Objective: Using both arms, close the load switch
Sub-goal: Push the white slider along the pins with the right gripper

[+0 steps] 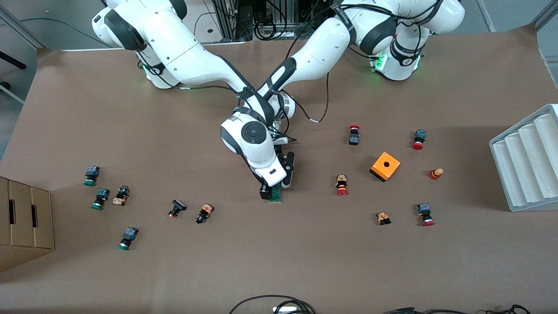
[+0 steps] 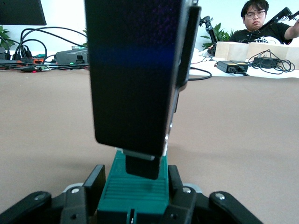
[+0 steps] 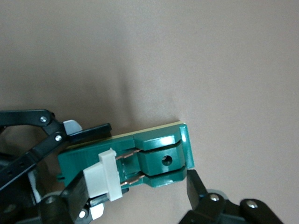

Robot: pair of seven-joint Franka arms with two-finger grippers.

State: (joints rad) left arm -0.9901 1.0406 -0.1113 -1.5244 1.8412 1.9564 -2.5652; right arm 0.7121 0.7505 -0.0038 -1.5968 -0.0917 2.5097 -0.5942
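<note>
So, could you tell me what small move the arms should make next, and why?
Probably close the right hand on the white piece. The left hand already clamps the load switch on the table, while the right hand's fingers stand apart around it.

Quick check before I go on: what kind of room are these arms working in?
Probably a robotics lab: a paper-covered table strewn with push buttons, cables and electronics on benches, and a person watching nearby.
</note>
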